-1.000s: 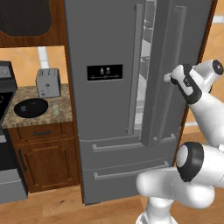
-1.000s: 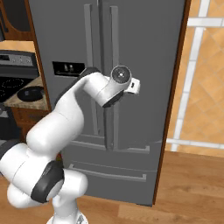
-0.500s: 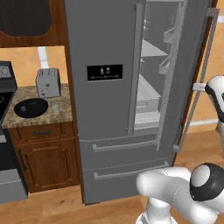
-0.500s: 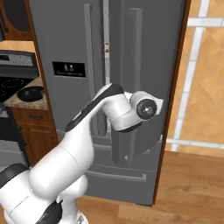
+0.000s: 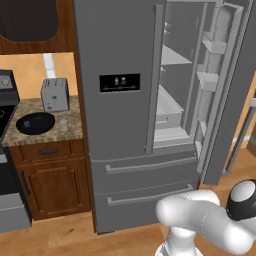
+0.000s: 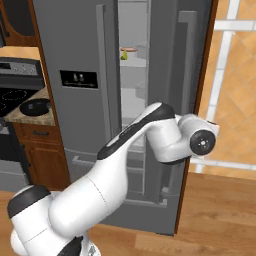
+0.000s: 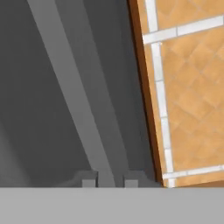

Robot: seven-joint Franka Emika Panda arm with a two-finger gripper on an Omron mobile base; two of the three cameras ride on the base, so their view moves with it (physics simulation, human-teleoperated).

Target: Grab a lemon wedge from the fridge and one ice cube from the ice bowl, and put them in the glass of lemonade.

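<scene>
Left base view: the fridge (image 5: 130, 115) has its right door swung wide, shelves exposed; the ice bowl (image 5: 35, 123) and glass of lemonade (image 5: 63, 124) wait on the counter (image 5: 72, 131) beside the toaster (image 5: 54, 94).

Right base view: the lemon wedge (image 6: 124, 55) sits on an upper shelf.

Hand view: the gripper (image 7: 110, 180) is clamped on the door handle (image 7: 74, 96), presumably to pull it open.

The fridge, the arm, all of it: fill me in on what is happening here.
The robot arm is working the right door of the fridge, which stands swung open with the shelves showing. In the hand view its claw is shut on the door's long handle. A lemon wedge sits on an upper shelf, not yet picked. The ice bowl and the glass of lemonade wait on the counter beside the toaster.
</scene>
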